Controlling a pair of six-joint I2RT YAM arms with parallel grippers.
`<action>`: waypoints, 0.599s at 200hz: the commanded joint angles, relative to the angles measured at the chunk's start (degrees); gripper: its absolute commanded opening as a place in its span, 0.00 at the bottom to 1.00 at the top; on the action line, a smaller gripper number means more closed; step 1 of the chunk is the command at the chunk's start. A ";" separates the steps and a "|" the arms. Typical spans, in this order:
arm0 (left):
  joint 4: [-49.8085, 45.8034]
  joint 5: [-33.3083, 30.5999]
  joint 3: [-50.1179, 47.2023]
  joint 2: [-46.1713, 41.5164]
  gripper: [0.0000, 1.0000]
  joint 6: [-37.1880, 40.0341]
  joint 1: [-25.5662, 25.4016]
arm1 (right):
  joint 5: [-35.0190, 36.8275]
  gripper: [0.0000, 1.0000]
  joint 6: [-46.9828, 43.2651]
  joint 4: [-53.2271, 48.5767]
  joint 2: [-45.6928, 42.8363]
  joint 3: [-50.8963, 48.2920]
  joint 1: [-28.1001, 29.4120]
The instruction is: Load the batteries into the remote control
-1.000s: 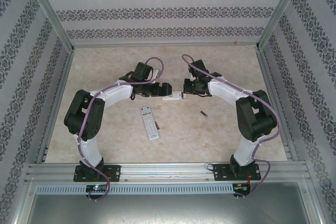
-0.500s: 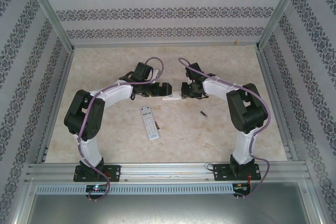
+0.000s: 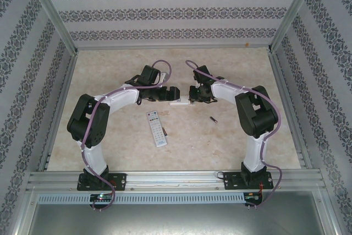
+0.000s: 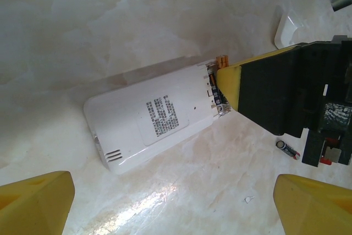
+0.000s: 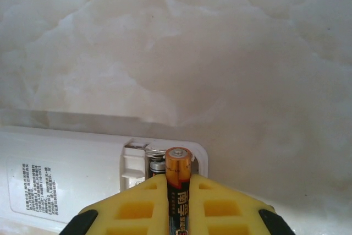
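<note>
Right wrist view: the right gripper (image 5: 179, 185) presses its yellow fingers (image 5: 135, 205) onto a gold-and-black battery (image 5: 179, 171), pinching it lengthwise between them. The battery's top end pokes just past the fingertips. That end sits at the open battery bay (image 5: 137, 155) at one end of the white remote (image 5: 60, 177), which lies back-up with a printed label showing. A second cell (image 5: 158, 165) lies inside the bay.

Left wrist view, from the opposite side: the left gripper (image 4: 173, 205) has its fingers spread wide, one at each lower corner, gripping nothing. The white remote lies ahead of them. Here the right gripper's tip meets the remote's open end. A loose battery (image 4: 287, 148) lies on the table beyond it, and a white curved piece (image 4: 287, 28) lies further off.

Top view: the two grippers face each other mid-table, with the white remote between them. A second remote (image 3: 156, 128), buttons up, lies nearer the arm bases, apart from the first. The loose battery lies to its right, in the open. The marble-patterned table (image 3: 110, 70) is bare toward the far wall and out to the aluminium rails (image 3: 57, 111) at the sides.
</note>
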 commanded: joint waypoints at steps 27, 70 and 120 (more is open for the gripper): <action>-0.75 -0.41 0.01 0.34 0.94 0.45 0.58 | -0.82 0.26 -1.17 -2.07 -0.68 0.93 -0.10; -3.89 -7.03 1.70 2.00 0.88 -0.90 0.70 | -0.23 0.27 -1.73 -3.48 -4.03 1.66 -0.61; -5.65 -4.99 6.78 7.91 0.69 -0.41 0.74 | -0.73 0.24 -1.58 -3.72 -1.89 3.27 -1.33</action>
